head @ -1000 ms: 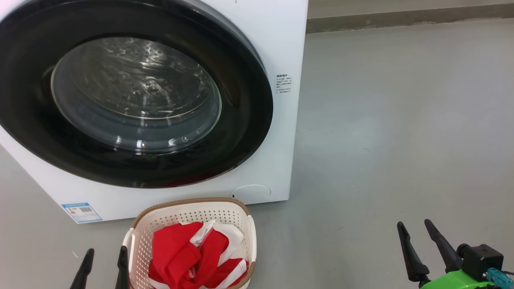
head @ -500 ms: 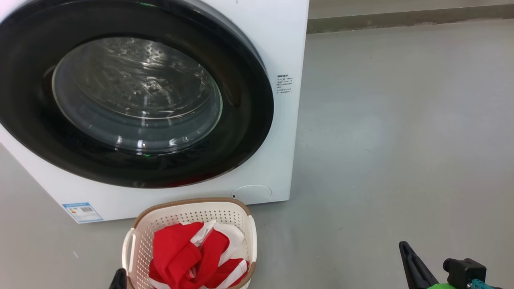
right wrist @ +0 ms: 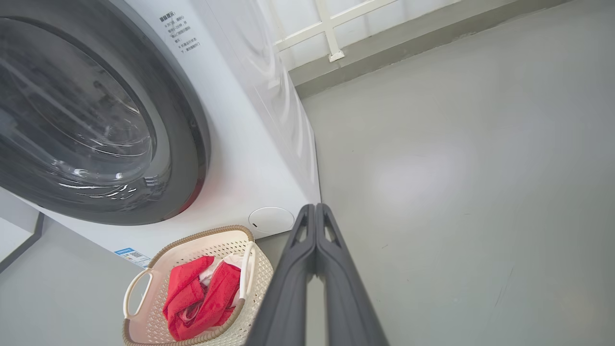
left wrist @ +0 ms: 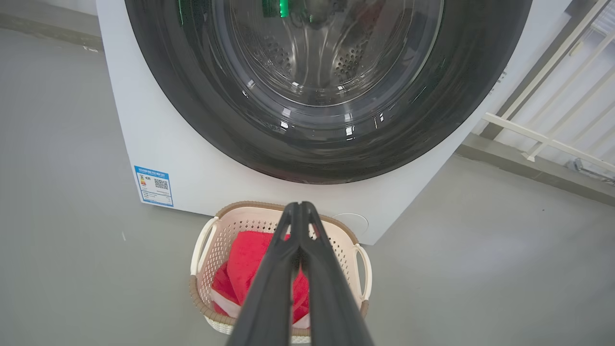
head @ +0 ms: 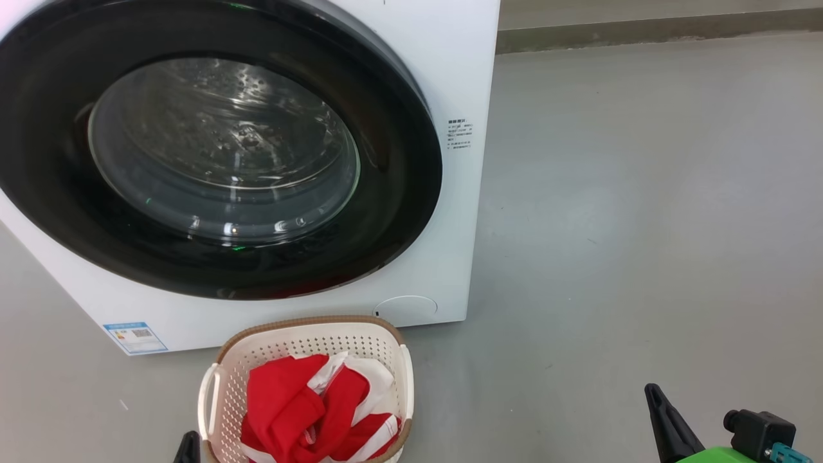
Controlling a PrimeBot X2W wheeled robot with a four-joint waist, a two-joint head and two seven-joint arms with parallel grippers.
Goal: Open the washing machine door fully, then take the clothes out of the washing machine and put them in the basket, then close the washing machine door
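**Door shut, clothes in basket**

One washer (head: 464,64), its one door (head: 398,193) closed. One basket (head: 302,344) stands on the floor (head: 643,193) just before it, holding one red-and-white heap of clothes (head: 283,399); pieces uncountable. Two grippers, both pinched together, empty: left gripper (left wrist: 299,207) beside the basket's left rim, right gripper (right wrist: 315,207) well apart rightward.

Grey floor (head: 643,206), smooth, faintly scuffed. Darker skirting strip (head: 656,29) along its far edge. White barred frame (left wrist: 547,140) above the strip, perhaps a railing. Pale fleck (head: 123,405) on the floor, lower left.
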